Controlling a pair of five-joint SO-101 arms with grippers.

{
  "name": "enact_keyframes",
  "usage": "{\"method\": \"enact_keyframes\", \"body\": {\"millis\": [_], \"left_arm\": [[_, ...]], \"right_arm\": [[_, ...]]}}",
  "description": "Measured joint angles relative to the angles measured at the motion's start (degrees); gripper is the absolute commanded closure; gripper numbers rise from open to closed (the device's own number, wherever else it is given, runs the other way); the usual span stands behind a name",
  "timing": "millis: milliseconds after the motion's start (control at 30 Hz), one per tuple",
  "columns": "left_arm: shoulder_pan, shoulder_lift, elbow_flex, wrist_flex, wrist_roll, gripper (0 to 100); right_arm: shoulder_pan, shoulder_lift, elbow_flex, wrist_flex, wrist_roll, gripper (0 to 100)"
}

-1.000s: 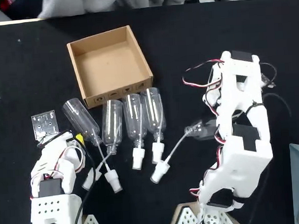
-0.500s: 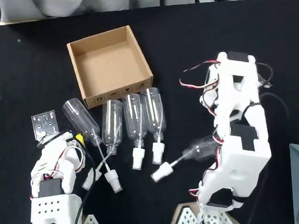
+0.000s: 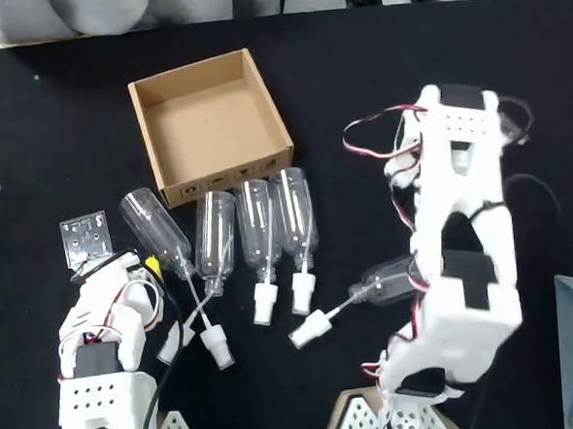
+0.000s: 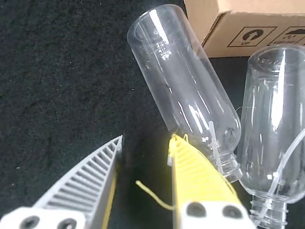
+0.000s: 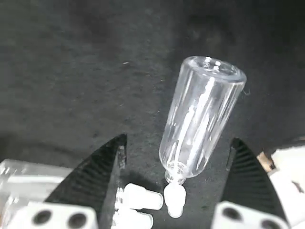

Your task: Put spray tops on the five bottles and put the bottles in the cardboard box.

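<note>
Plastic bottle [image 3: 393,279]: on its side, apart from the four other bottles [image 3: 256,226], well short of cardboard box [image 3: 228,177].
Long axis: neck toward spray top [image 3: 309,332], running lengthwise between the jaws.
Right gripper [image 5: 178,142]: spread wide, astride the body, nearer arm.
Left gripper [image 4: 146,140]: spread, empty, just beside leftmost bottle [image 4: 186,90].

I am two arms of white moulded plastic with black servo blocks set in. My right arm [image 3: 459,253], right of the cardboard box [image 3: 210,122], trails red, black and white wires [image 3: 374,131]. My left gripper [image 4: 145,143] pairs a ribbed grey finger [image 4: 90,186] with a yellow finger [image 4: 195,176], both with dark screw holes; my right gripper [image 5: 178,140] has ribbed black fingers [image 5: 95,171]
</note>
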Motion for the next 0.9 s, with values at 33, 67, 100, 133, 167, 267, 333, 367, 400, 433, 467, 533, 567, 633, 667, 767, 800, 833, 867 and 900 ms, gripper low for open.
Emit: {"method": "enact_keyframes", "body": {"millis": [33, 67, 100, 133, 167, 267, 333, 367, 400, 433, 467, 533, 567, 633, 667, 767, 800, 833, 867, 900], "left_arm": [[0.0, 0.0, 0.0, 0.0, 0.0, 85], [0.0, 0.0, 0.0, 0.0, 0.0, 85], [0.0, 0.0, 0.0, 0.0, 0.0, 85], [0.0, 0.0, 0.0, 0.0, 0.0, 85], [0.0, 0.0, 0.0, 0.0, 0.0, 85], [0.0, 0.0, 0.0, 0.0, 0.0, 85], [0.0, 0.0, 0.0, 0.0, 0.0, 85], [0.0, 0.0, 0.0, 0.0, 0.0, 85], [0.0, 0.0, 0.0, 0.0, 0.0, 85], [0.0, 0.0, 0.0, 0.0, 0.0, 85], [0.0, 0.0, 0.0, 0.0, 0.0, 85], [0.0, 0.0, 0.0, 0.0, 0.0, 85], [0.0, 0.0, 0.0, 0.0, 0.0, 85], [0.0, 0.0, 0.0, 0.0, 0.0, 85], [0.0, 0.0, 0.0, 0.0, 0.0, 85], [0.0, 0.0, 0.0, 0.0, 0.0, 85], [0.0, 0.0, 0.0, 0.0, 0.0, 85], [0.0, 0.0, 0.0, 0.0, 0.0, 85], [0.0, 0.0, 0.0, 0.0, 0.0, 85], [0.0, 0.0, 0.0, 0.0, 0.0, 85]], "right_arm": [[0.09, -1.49, 0.0, 0.0, 1.14, 71.6], [0.09, -2.9, 0.0, 0.0, 2.37, 71.6], [0.09, -4.22, 0.0, 0.0, 3.43, 71.6], [0.09, -5.27, 0.0, 0.0, 4.84, 71.6], [0.09, -6.42, 0.0, 0.0, 6.15, 71.6], [0.09, -9.14, 0.0, 0.0, 10.73, 71.6], [0.09, -10.9, 0.0, 0.0, 14.95, 71.6], [0.09, -11.87, 0.09, 0.0, 17.41, 71.6], [0.09, -12.92, 0.62, 0.0, 20.13, 71.6], [0.09, -14.07, 1.32, 0.0, 23.12, 71.6], [0.09, -15.12, 2.46, 0.0, 26.02, 71.6], [0.09, -17.05, 4.57, 0.0, 31.65, 71.6], [0.09, -17.76, 5.45, 0.0, 34.2, 71.6], [0.09, -19.08, 6.86, 0.0, 38.95, 71.6], [0.09, -19.69, 7.56, 0.0, 41.14, 71.6], [0.09, -20.84, 8.62, 0.0, 46.95, 71.6], [0.09, -20.92, 8.62, 0.0, 48.62, 71.6], [0.09, -21.01, 8.62, 0.0, 50.46, 71.6], [0.09, -21.01, 8.62, 0.0, 52.48, 71.6], [0.09, -21.01, 8.62, 0.0, 55.03, 71.6]]}}
